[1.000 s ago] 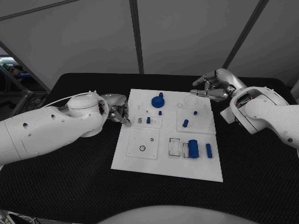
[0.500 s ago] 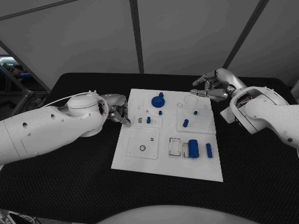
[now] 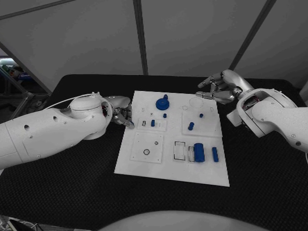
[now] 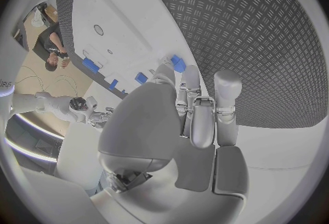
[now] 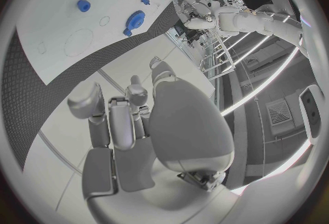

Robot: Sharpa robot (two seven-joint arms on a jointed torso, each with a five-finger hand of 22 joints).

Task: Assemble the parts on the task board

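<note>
Nothing has shifted over the last second: my left hand waits at the left edge of the white rectangular task board, fingers curled on a small blue block, and my right hand hovers off its far-right corner, empty. The other small blue plastic parts lie untouched mid-counter, so assembly hasn't advanced.
</note>
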